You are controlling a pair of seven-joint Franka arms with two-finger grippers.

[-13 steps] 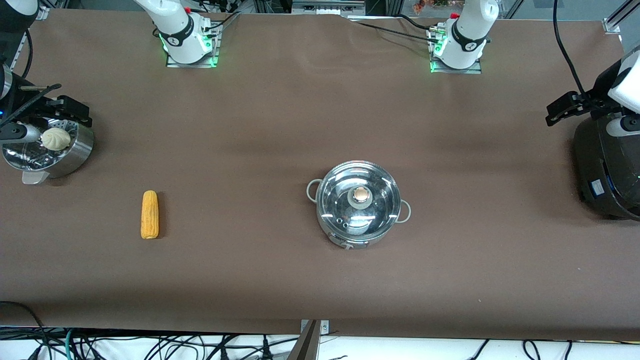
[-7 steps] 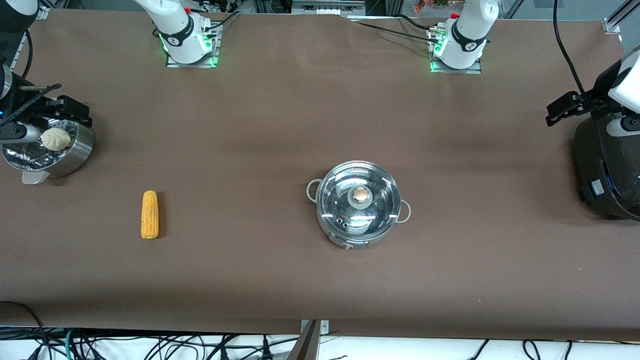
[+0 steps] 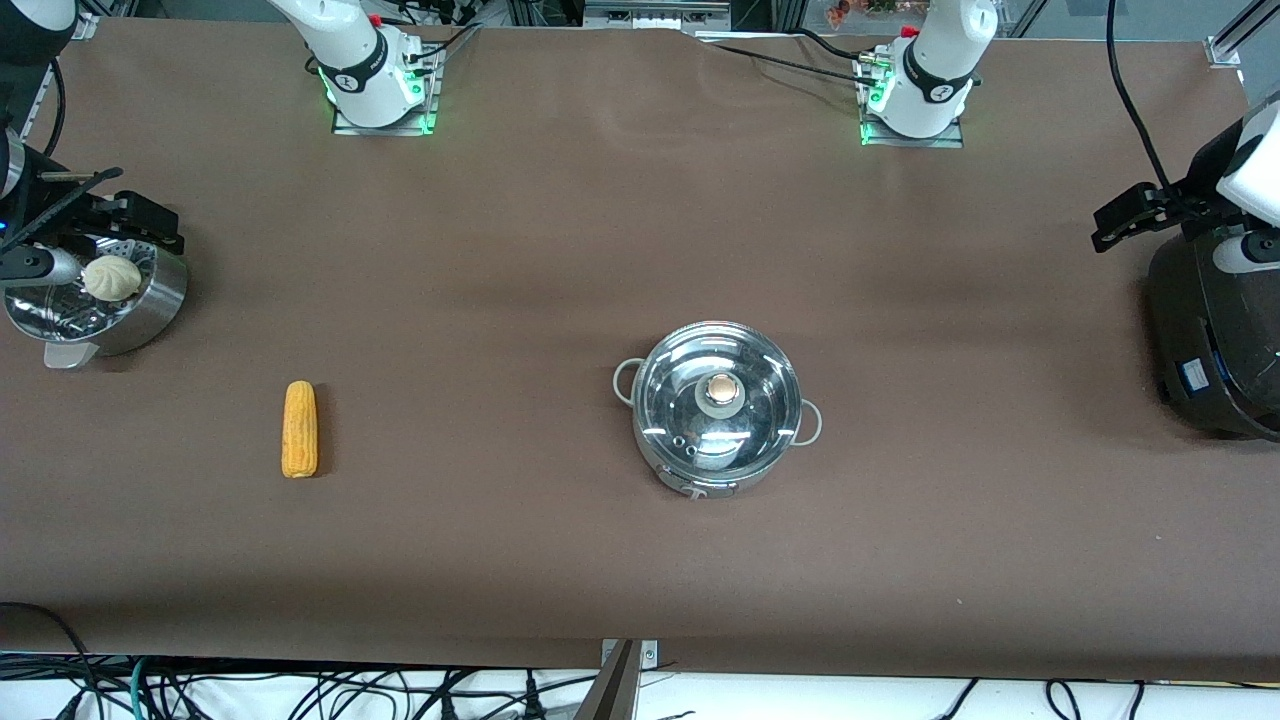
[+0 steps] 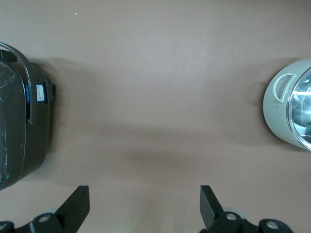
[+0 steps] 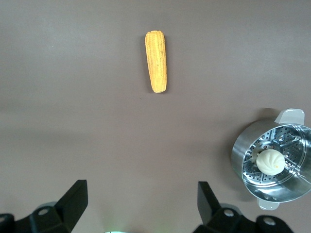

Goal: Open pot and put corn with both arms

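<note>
The steel pot (image 3: 716,408) stands mid-table with its glass lid (image 3: 680,385) and round knob (image 3: 721,391) on. Its edge shows in the left wrist view (image 4: 291,104). The yellow-orange corn (image 3: 299,428) lies on the table toward the right arm's end, also in the right wrist view (image 5: 156,60). My right gripper (image 3: 150,222) hangs high by the steamer bowl, open and empty (image 5: 141,201). My left gripper (image 3: 1125,220) hangs high by the black cooker, open and empty (image 4: 144,206). Both are well apart from the pot and the corn.
A perforated steel steamer bowl (image 3: 150,300) with a pale bun (image 3: 110,277) stands at the right arm's end, also in the right wrist view (image 5: 274,162). A large black cooker (image 3: 1215,340) stands at the left arm's end, also in the left wrist view (image 4: 19,121).
</note>
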